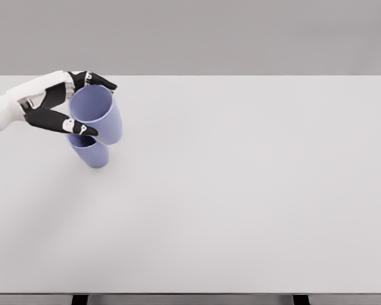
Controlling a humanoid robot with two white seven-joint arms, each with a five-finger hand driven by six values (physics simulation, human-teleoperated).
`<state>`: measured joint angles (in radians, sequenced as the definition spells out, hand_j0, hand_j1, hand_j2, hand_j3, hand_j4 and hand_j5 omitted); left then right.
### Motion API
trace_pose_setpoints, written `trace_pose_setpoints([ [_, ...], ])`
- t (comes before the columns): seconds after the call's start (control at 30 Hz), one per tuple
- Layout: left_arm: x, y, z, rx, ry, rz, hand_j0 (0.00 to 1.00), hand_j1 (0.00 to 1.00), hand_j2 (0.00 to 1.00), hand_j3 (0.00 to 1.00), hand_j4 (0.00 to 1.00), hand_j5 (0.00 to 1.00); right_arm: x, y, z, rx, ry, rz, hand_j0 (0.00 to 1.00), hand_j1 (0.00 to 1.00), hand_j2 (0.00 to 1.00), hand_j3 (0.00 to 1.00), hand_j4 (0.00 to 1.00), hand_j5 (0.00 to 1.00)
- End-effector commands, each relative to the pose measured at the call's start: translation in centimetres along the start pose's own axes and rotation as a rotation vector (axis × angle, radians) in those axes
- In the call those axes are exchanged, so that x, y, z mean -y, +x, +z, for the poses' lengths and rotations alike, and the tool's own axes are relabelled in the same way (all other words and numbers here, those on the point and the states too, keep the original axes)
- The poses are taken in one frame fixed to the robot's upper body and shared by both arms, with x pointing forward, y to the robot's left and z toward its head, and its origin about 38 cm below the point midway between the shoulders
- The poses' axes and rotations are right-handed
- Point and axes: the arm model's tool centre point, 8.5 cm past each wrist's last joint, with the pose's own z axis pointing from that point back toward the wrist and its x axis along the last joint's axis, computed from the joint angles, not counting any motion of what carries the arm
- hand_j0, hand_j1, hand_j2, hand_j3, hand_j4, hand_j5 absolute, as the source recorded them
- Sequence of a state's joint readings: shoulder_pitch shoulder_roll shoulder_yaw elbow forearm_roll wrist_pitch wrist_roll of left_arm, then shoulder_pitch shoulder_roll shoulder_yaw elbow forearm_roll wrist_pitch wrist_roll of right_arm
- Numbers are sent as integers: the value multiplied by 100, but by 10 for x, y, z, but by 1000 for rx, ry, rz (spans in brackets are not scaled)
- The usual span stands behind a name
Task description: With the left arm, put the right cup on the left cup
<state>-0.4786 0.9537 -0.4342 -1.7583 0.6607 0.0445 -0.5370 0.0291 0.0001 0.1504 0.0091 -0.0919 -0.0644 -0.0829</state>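
Observation:
Two lavender-blue cups show at the left of the table. My left hand [89, 105] is shut on the upper cup [100, 115], with dark fingers [96, 80] over its far rim and the thumb on the near rim. That cup tilts slightly and is held in the air above the lower cup [92, 153], which stands on the table. Most of the lower cup's opening is hidden by the upper one. The left arm comes in from the left edge. No right arm appears.
The white table [241, 190] spreads wide to the right and front of the cups. Its far edge runs just behind my hand, and dark table legs show at the bottom edge.

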Motion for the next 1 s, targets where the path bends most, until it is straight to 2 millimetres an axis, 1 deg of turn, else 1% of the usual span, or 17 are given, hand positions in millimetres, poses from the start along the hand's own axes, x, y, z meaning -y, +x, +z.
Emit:
trace_pose_setpoints([
  [0.0, -4, 1, 3, -3, 11, -2, 73, 73, 73, 73, 73, 73, 0, 0, 0, 0, 0, 0, 100, 100, 100, 100, 100, 100],
  [0.37, -21, -15, 13, -62, 66, 34, 73, 73, 73, 73, 73, 73, 0, 1, 0, 1, 0, 0, 100, 100, 100, 100, 100, 100],
  [0.43, -26, -15, 16, -62, 84, 33, 73, 73, 73, 73, 73, 73, 0, 0, 0, 0, 0, 0, 100, 100, 100, 100, 100, 100],
  [0.5, -29, -20, 18, -76, 96, 42, 73, 73, 73, 73, 73, 73, 0, 0, 0, 0, 0, 0, 100, 100, 100, 100, 100, 100],
  [0.97, -33, -29, 25, -135, 107, 65, 73, 73, 73, 73, 73, 73, 0, 0, 0, 0, 0, 0, 100, 100, 100, 100, 100, 100],
])
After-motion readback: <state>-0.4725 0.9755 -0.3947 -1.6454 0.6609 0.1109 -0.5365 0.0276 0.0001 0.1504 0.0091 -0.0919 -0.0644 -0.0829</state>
